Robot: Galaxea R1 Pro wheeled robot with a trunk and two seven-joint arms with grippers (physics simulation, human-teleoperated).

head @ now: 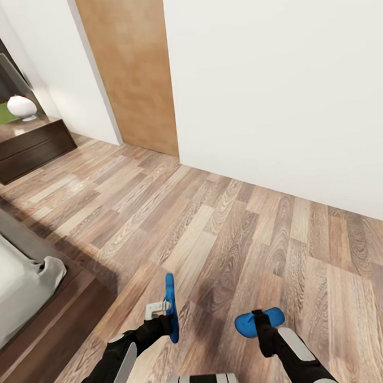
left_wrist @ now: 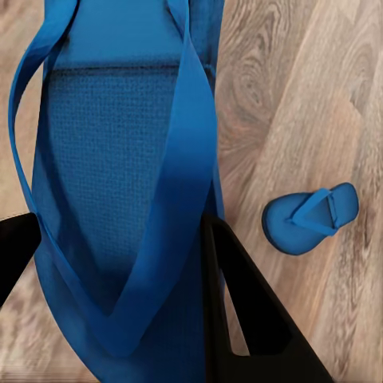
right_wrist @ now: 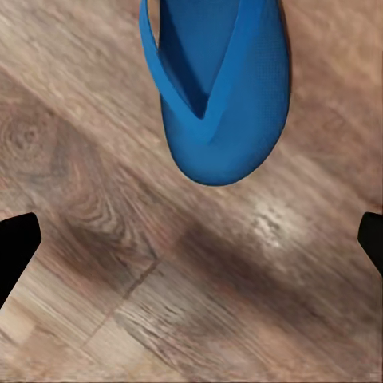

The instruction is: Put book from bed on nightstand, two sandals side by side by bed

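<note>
Nearest the head camera, both forearms reach forward over the wood-plank floor (head: 228, 234), which takes up most of the scene and lies open from the arms to the white wall (head: 281, 89). That wall meets the floor along a diagonal edge running from the wooden door (head: 133, 64) toward the right. The bed (head: 28, 298) occupies the lower left; its dark-brown platform edge runs diagonally, with the grey mattress corner set back from that edge. Beyond the bed, against the far wall by the window, stands a low dark-brown cabinet (head: 24, 148) with a white rounded object (head: 22, 107) on its top.

The left gripper (head: 163, 313) is closed on one sandal (head: 171, 306), held on edge above the floor, near the bed's corner but apart from it. In the left wrist view its dark fingers (left_wrist: 247, 319) bracket this sandal's sole and strap (left_wrist: 120, 199).

The right gripper (head: 260, 319) sits over the second sandal (head: 248, 324), which lies flat on the floor, strap up. In the right wrist view this sandal (right_wrist: 219, 96) lies ahead of the two fingertips (right_wrist: 16, 239), which stand wide apart at the frame edges with bare floor between them; nothing is held. The left wrist view shows this second sandal (left_wrist: 311, 217) flat on the planks, well apart from the held one.
</note>
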